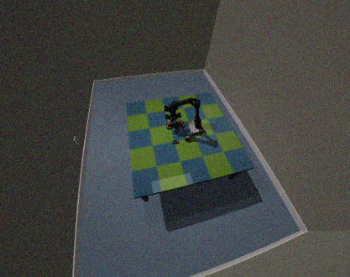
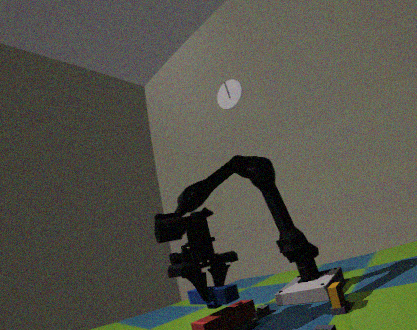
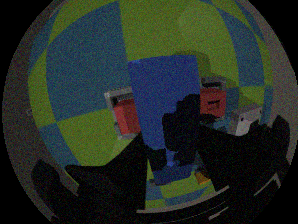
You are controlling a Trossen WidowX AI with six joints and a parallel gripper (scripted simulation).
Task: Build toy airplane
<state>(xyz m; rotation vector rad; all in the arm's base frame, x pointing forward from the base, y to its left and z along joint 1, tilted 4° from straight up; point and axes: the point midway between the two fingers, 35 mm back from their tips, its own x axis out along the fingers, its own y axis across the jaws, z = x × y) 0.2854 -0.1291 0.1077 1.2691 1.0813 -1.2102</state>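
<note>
My gripper (image 2: pixel 216 294) (image 3: pixel 172 150) is shut on the blue wing (image 2: pixel 227 294) (image 3: pixel 162 87), pointing down. The wing lies crosswise over the middle of the red fuselage (image 1: pixel 169 125) (image 2: pixel 228 317) (image 3: pixel 213 102), whose two ends show either side of it in the wrist view. The fuselage lies in the grey cradle (image 3: pixel 119 94). The wing's tab and the socket under it are hidden, and I cannot tell whether the wing touches the fuselage. The orange tail fin (image 1: pixel 187 138) (image 2: pixel 335 296) (image 3: pixel 201 177) stands upright apart from the fuselage, beside the arm's base.
The arm's pale base (image 1: pixel 194 128) (image 2: pixel 308 291) (image 3: pixel 245 122) is beyond the fuselage's right end. A small dark piece (image 1: pixel 175 142) lies on the checkered table (image 1: pixel 143 159), toward its front from the fuselage. A dark holder (image 2: pixel 339 310) is at the fin's foot.
</note>
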